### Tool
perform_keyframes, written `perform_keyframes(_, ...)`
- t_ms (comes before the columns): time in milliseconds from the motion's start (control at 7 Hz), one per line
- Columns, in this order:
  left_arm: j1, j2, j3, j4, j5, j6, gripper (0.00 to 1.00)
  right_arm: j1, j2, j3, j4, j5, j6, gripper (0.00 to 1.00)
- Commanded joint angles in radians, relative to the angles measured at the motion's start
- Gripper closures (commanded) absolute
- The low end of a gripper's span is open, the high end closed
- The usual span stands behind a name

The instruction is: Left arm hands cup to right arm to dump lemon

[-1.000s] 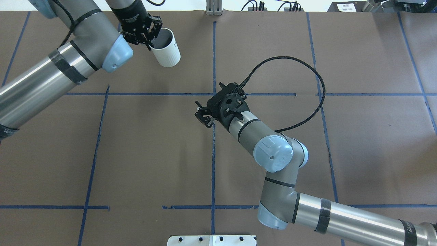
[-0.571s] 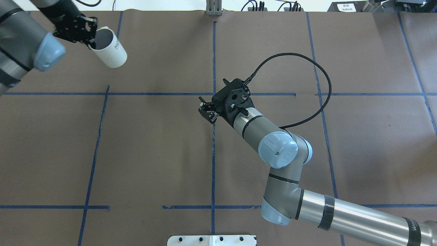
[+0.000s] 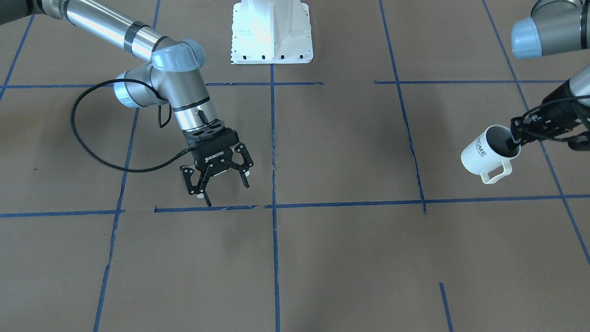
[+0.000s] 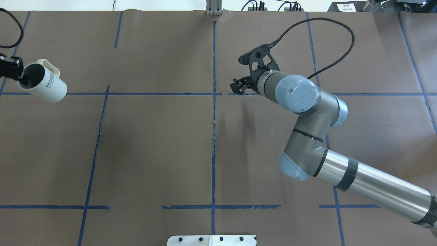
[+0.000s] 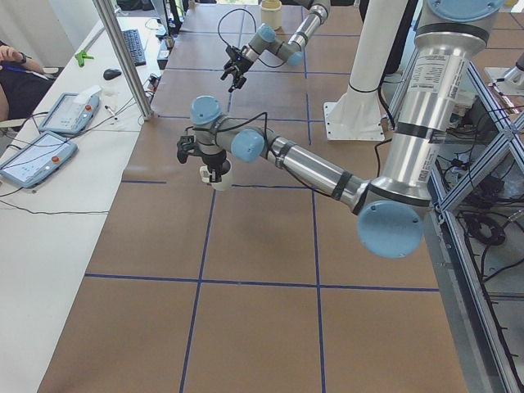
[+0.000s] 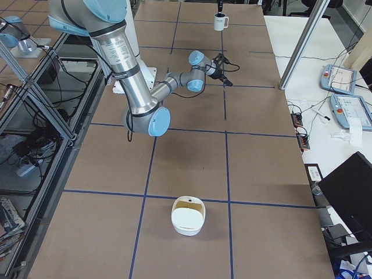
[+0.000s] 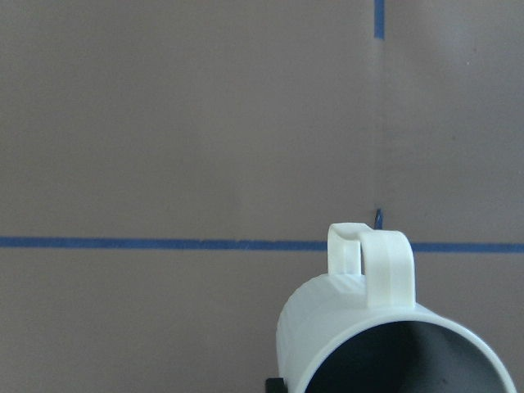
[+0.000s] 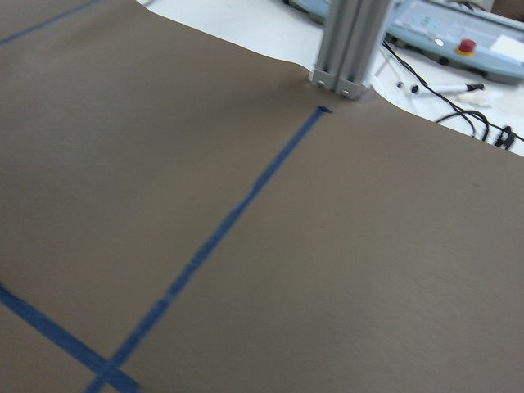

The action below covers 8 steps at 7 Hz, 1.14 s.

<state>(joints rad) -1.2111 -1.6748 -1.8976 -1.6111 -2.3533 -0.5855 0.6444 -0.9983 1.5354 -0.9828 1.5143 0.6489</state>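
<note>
Cup (image 3: 484,150) hangs tilted above the left end of the table (image 3: 350,258), handle out to the side, with the left gripper (image 3: 511,140) clamped on its rim. The right gripper (image 3: 224,186) hovers near the table's middle, well apart, jaws spread wide.

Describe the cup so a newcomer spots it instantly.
At the brown table's left edge in the overhead view, the left tool pinches a rim. That is the cup: a tilted white mug, squared handle, "HOME" lettering, unlike the plain white bowl at the opposite end.
</note>
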Motion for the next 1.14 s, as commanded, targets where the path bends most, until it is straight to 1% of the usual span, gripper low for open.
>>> perform_keyframes(0,-0.001,0.186,-0.153,-0.004,0.020,0.007,1.00,0.211,-0.023,0.112,-0.319,0.331,-0.046,0.00)
perform_keyframes(143,0.002,0.231,-0.156,-0.036,0.122,0.004,1.00,0.281,-0.086,0.130,-0.323,0.416,-0.125,0.00)
perform_keyframes(286,0.005,0.246,-0.149,-0.059,0.132,0.003,1.00,0.364,-0.162,0.149,-0.324,0.522,-0.217,0.00)
perform_keyframes(429,0.007,0.277,-0.155,-0.069,0.134,-0.003,1.00,0.441,-0.204,0.149,-0.361,0.641,-0.283,0.00)
perform_keyframes(571,0.007,0.299,-0.146,-0.120,0.134,-0.020,1.00,0.490,-0.218,0.158,-0.399,0.685,-0.316,0.00)
perform_keyframes(714,0.059,0.306,-0.135,-0.180,0.137,-0.099,1.00,0.521,-0.294,0.204,-0.402,0.708,-0.334,0.00)
perform_keyframes(857,0.123,0.299,-0.114,-0.217,0.140,-0.178,1.00,0.585,-0.354,0.225,-0.401,0.772,-0.360,0.00)
perform_keyframes(1000,0.186,0.282,-0.086,-0.225,0.144,-0.201,1.00,0.663,-0.397,0.230,-0.404,0.850,-0.406,0.00)
